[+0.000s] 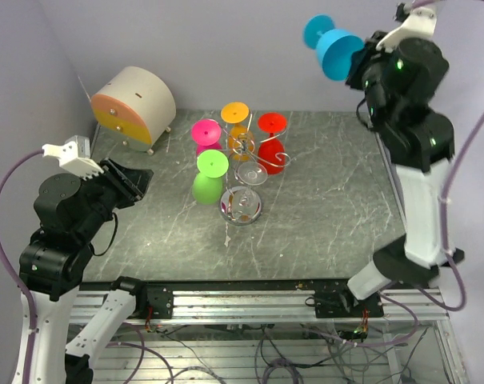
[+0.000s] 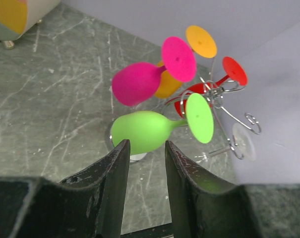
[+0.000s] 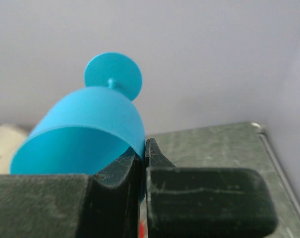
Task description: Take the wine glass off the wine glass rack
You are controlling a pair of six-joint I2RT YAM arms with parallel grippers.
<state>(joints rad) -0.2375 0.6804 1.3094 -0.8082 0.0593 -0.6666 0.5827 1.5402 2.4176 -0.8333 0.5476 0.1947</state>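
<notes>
Facing the green glass bowl-first, stem running on toward the rack, the nearer left end effector stands parted; the right end effector pinches a blue glass aloft.

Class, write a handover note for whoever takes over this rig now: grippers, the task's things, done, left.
Right gripper: shut on the rim of the blue wine glass, held high on the right.
Left gripper: open, empty, aimed at the green glass.
Wine glass rack: mid-table, carrying it plus pink glass, orange glass, red glass.
Done: blue wine glass off the rack.
Left: probably set it down.
</notes>
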